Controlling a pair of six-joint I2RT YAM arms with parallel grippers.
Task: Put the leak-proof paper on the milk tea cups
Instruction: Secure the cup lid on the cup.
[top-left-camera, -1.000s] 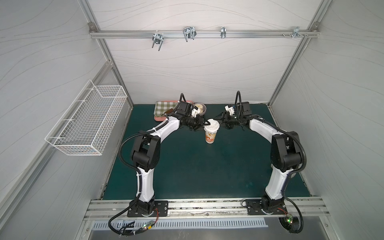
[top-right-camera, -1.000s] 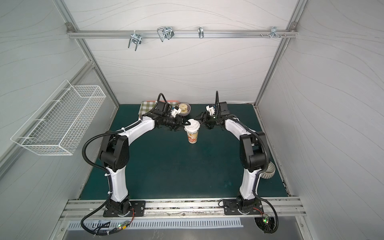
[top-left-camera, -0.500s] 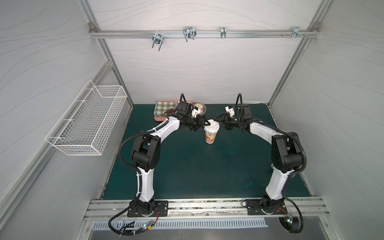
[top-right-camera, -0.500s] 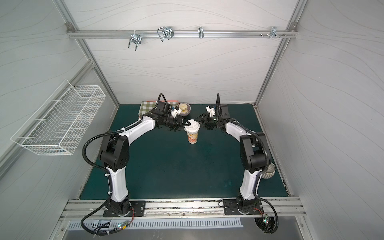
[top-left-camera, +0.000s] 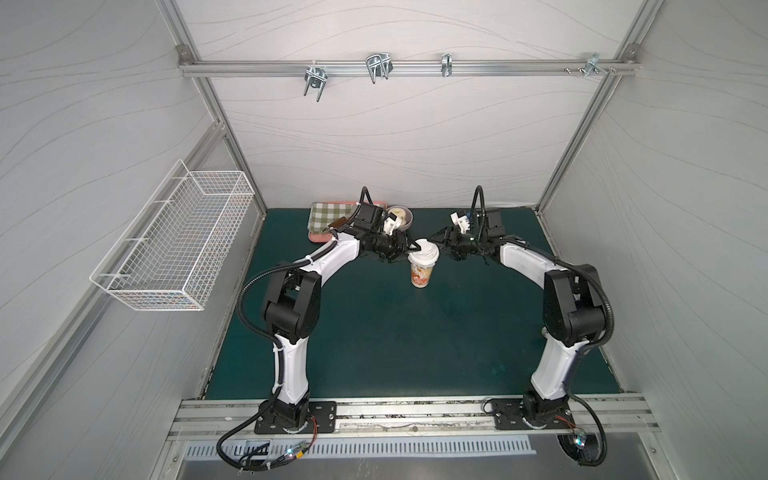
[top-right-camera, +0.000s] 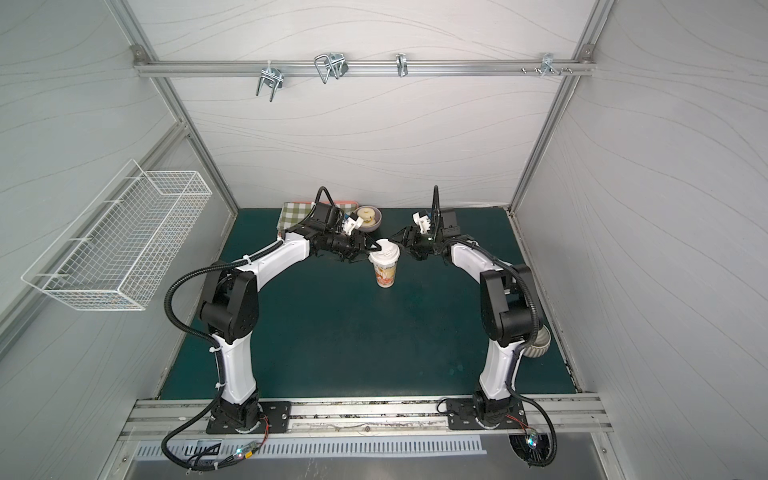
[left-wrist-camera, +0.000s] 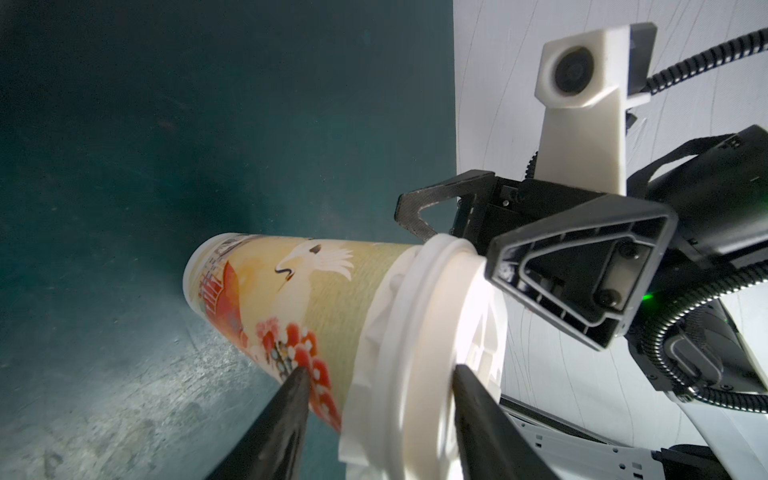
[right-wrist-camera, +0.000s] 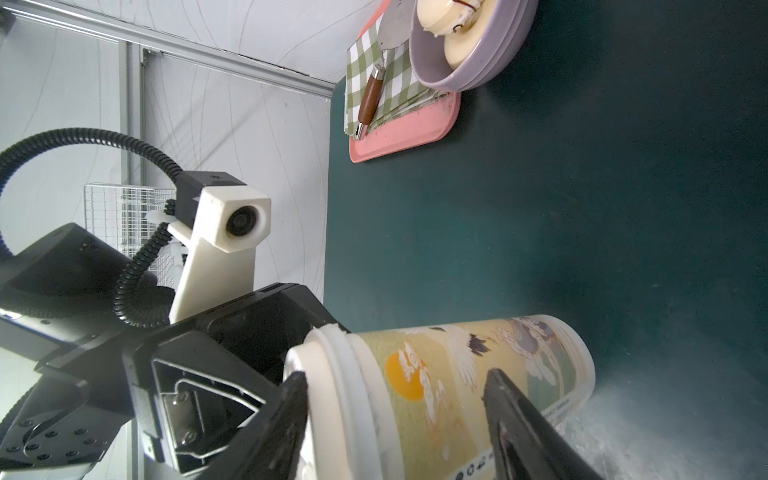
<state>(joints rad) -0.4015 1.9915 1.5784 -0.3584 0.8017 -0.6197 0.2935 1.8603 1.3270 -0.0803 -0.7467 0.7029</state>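
Observation:
The milk tea cup (top-left-camera: 422, 271) stands upright on the green mat, also seen in the other top view (top-right-camera: 385, 272), capped by a white lid (top-left-camera: 424, 251). The leak-proof paper (left-wrist-camera: 371, 328) sits under the lid, its crinkled edge hanging over the cup's rim. My left gripper (left-wrist-camera: 380, 374) is open and straddles the rim from the cup's left. One finger lies on the lid top and the other beside the cup wall, apart from the paper. My right gripper (right-wrist-camera: 395, 390) is open at the opposite side, one finger by the lid top and the other along the cup wall (right-wrist-camera: 457, 374).
At the back stand a pink tray (right-wrist-camera: 399, 137) with a checked cloth (right-wrist-camera: 365, 79) and a brown-handled knife (right-wrist-camera: 370, 99), and a lilac bowl (right-wrist-camera: 469, 66) of pastries. A wire basket (top-left-camera: 174, 241) hangs on the left wall. A grey ribbed object (top-right-camera: 539, 345) sits behind the right arm.
My right gripper's jaws have parted a little at the lid. The cup, the lid and my left gripper have stayed where they were.

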